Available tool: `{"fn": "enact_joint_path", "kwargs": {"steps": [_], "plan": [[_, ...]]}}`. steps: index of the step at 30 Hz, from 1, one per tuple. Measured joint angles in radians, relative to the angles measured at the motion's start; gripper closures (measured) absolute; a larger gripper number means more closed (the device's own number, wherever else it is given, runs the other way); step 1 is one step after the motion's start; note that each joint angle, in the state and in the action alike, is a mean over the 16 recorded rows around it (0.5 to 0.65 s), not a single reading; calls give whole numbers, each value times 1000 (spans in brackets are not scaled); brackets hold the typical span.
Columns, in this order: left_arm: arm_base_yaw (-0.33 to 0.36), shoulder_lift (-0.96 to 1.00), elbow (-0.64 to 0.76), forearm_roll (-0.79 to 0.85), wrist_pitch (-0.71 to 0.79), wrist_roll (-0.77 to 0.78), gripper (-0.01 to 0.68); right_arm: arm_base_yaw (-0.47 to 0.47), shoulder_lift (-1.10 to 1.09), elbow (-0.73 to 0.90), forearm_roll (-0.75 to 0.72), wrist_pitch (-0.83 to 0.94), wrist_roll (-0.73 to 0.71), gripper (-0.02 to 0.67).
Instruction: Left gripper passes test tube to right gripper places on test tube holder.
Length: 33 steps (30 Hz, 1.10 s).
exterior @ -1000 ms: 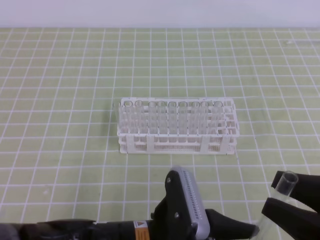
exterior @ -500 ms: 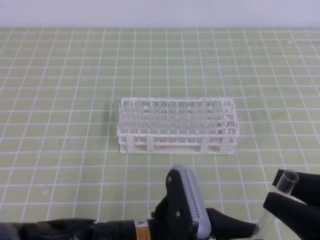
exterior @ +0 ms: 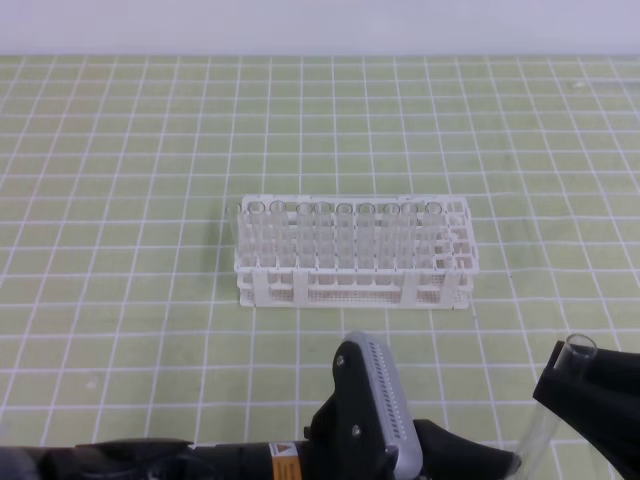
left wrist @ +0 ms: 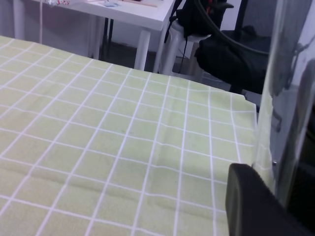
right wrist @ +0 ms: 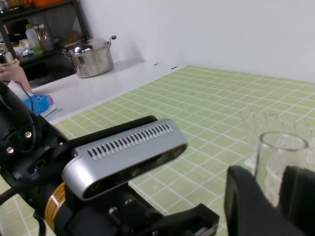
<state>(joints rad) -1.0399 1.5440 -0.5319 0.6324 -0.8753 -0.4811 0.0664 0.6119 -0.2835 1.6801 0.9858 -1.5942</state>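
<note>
**Handover at the near edge of the mat**

While the white plastic lattice test tube holder stands in the middle of the green gridded mat, we have the handover taking place well in front of it, at the near edge of the high view. We take the holder as our landmark: it is a two-tier rack with square holes and flat legs, and a row of clear tubes already stands upright in its front holes.

Our slim, clear, colourless test tube is near-upright and leans a little, its open rimmed mouth uppermost, off to the near right of the holder. Its lower end sits at the tip of the left gripper, the black one with the grey ribbed pad, which we judge is clamped on that end. We keep the tube upright, probably so that it can drop straight into a square hole.

Our right gripper, black and blocky, has its two dark fingers on either side of the glass just below the rim. Whether they already pinch the tube or only bracket it, we cannot tell. The glass looks smooth and slippery, so we judge a firm hold matters before the left one lets go.
</note>
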Motion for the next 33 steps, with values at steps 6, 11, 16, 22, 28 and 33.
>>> {"fn": "enact_joint_path", "kwargs": {"steps": [6, 11, 16, 22, 28, 33], "plan": [[0, 1, 0, -2, -6, 0, 535, 0, 0, 0, 0, -3, -4, 530], [0, 0, 0, -19, -14, -1, 511, 0, 0, 0, -1, -2, -6, 531], [0, 1, 0, -36, -14, -13, 445, 0, 0, -1, -2, 0, -4, 532], [0, 1, 0, -59, -11, -32, 356, 0, 0, -1, -4, 6, -6, 532], [0, -1, 3, -64, 3, -49, 300, 0, 0, -1, -6, -2, -9, 532], [8, -21, 15, -68, 15, -52, 290, 0, 0, -1, -6, -30, -17, 532]]}}
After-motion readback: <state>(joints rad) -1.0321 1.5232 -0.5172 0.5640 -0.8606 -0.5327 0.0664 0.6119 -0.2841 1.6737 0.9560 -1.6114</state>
